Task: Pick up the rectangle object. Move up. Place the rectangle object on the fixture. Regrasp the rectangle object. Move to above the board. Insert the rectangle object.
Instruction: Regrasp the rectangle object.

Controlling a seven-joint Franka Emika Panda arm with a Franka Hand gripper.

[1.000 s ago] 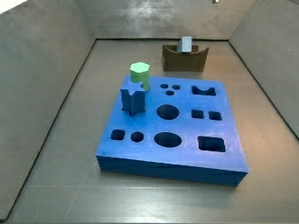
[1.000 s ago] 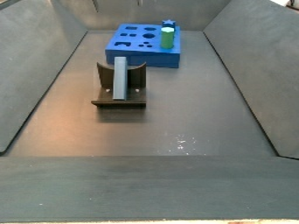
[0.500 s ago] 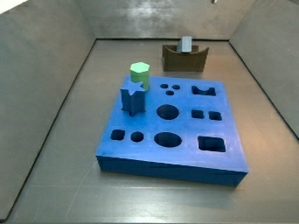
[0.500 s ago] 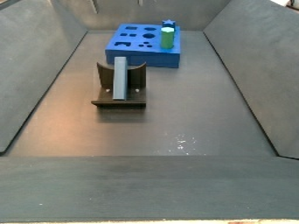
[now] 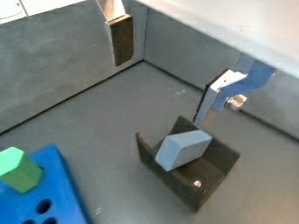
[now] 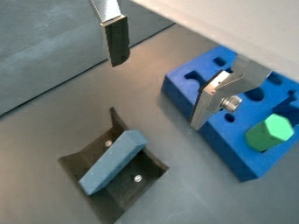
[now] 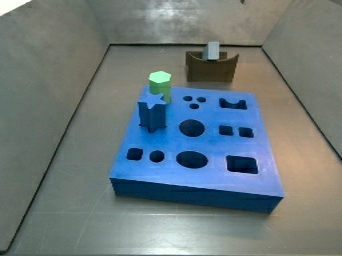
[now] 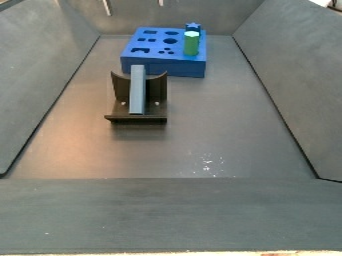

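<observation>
The pale grey-blue rectangle object [image 5: 181, 149] lies tilted in the dip of the dark brown fixture [image 5: 208, 179], seen in both wrist views [image 6: 114, 160] and both side views [image 7: 213, 50] [image 8: 136, 90]. The fixture [image 7: 211, 69] [image 8: 135, 116] [image 6: 82, 164] stands on the floor apart from the blue board [image 7: 201, 140] [image 8: 167, 50] [image 6: 193, 80]. My gripper [image 5: 173, 66] [image 6: 163, 68] is open and empty, well above the fixture. Its fingers [image 5: 121, 37] stand wide apart. Only the gripper's fingertips show at the top edge of the side views.
A green hexagonal peg [image 7: 159, 82] [image 8: 191, 42] [image 6: 272, 133] [image 5: 12, 166] and a dark blue star peg [image 7: 151, 112] stand upright in the board at one edge. Grey walls enclose the floor [image 8: 201, 140] on all sides.
</observation>
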